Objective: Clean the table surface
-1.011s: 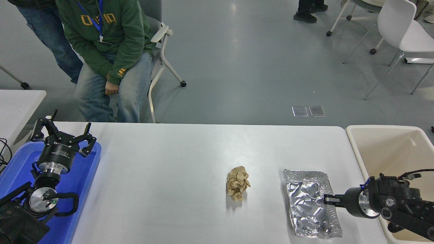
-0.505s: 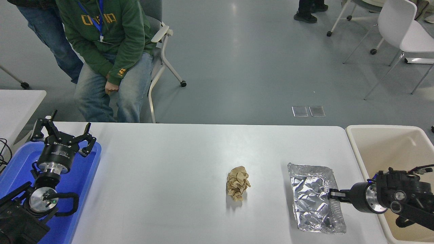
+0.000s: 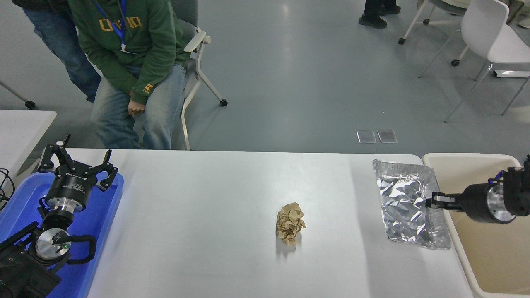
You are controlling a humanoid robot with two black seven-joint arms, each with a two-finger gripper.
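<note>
The white table surface [image 3: 215,198] fills the lower middle of the head view. A crumpled brown paper ball [image 3: 290,222] lies on it right of centre. My right gripper [image 3: 432,203] comes in from the right edge, shut on the right rim of a silver foil tray [image 3: 403,203]. The tray hangs tilted above the table's right end, beside the bin. My left gripper [image 3: 76,165] is parked open over the blue tray at the lower left.
A beige plastic bin [image 3: 468,159] stands against the table's right end. A blue tray [image 3: 97,223] lies at the left edge. A smaller white table's corner [image 3: 25,124] shows at far left. A person in a green hoodie [image 3: 132,49] sits beyond the far edge. White chairs stand at upper right.
My right gripper has lifted the foil tray off the table and carried it up and to the right, toward the bin. The paper ball and left arm have not moved.
</note>
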